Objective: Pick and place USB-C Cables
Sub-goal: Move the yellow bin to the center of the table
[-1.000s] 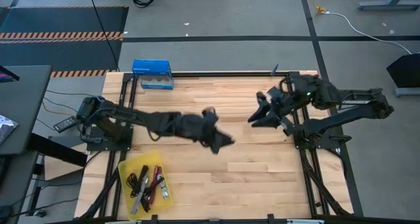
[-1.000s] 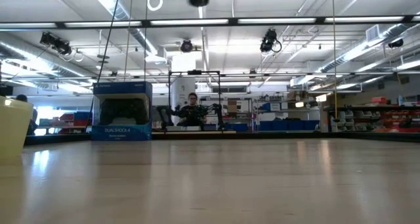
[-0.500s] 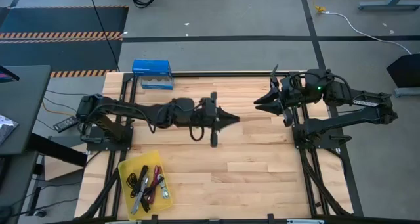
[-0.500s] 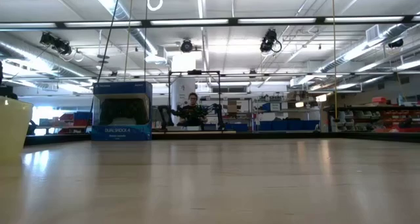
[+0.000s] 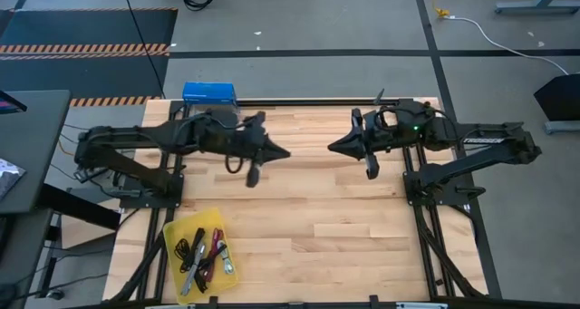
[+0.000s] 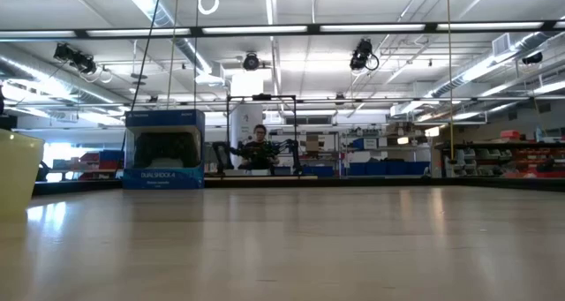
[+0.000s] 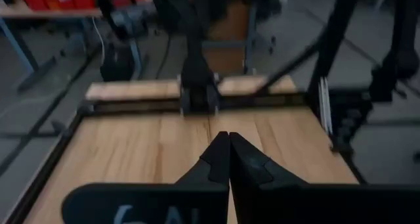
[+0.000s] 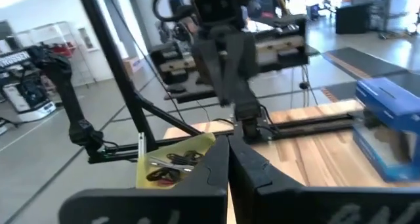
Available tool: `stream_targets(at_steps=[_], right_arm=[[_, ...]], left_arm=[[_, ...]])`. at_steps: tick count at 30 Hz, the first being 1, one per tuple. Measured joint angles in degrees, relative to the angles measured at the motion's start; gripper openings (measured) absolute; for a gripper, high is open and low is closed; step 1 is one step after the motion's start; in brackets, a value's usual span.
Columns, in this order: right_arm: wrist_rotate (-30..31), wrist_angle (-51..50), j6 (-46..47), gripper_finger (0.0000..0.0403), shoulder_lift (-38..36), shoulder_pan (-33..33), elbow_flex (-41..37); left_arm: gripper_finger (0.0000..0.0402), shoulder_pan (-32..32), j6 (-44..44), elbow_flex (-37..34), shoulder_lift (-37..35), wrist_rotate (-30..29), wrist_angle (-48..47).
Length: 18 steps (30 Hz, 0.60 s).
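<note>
The USB-C cables [image 5: 203,253] lie as small black and red bundles in a yellow tray [image 5: 178,232] at the table's near left; the tray [image 8: 146,159] and the cables [image 8: 172,165] also show in the right wrist view. My left gripper [image 5: 283,152] hangs above the table's far middle, pointing toward the right edge, shut and holding nothing [image 7: 229,137]. My right gripper [image 5: 333,148] faces it from the right with a short gap between the two, also shut and holding nothing [image 8: 229,144]. Neither gripper is near the tray.
A blue box [image 5: 210,93] stands at the table's far left edge and shows in the low view [image 6: 165,149] beside the yellow tray's wall [image 6: 18,173]. Bare wood [image 5: 344,236] spreads across the middle and the near right. A person [image 6: 258,146] sits far off in the room.
My left gripper has risen and drawn back from the table's middle toward the far and left edges, rolling level, and its fingers have closed. My right gripper has swung a little toward the table's middle and has shut. The cables in the tray have stayed put.
</note>
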Motion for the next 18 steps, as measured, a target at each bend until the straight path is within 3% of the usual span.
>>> stream_targets(at_steps=[6,13,18], right_arm=[[2.4,-3.2,-0.7,0.0003,-3.7,-0.1,0.0],[5.5,-10.2,-0.5,0.0002,-9.9,-0.1,0.0],[6.6,-14.6,0.8,0.0002,-14.6,-0.1,0.0]], left_arm=[[0.0001,-0.5,1.9,0.0,-4.5,-1.9,-7.3],[0.0001,-0.4,1.8,0.0,-6.3,-3.2,-7.8],[0.0001,-0.4,0.2,0.0,-8.4,-3.3,-13.0]])
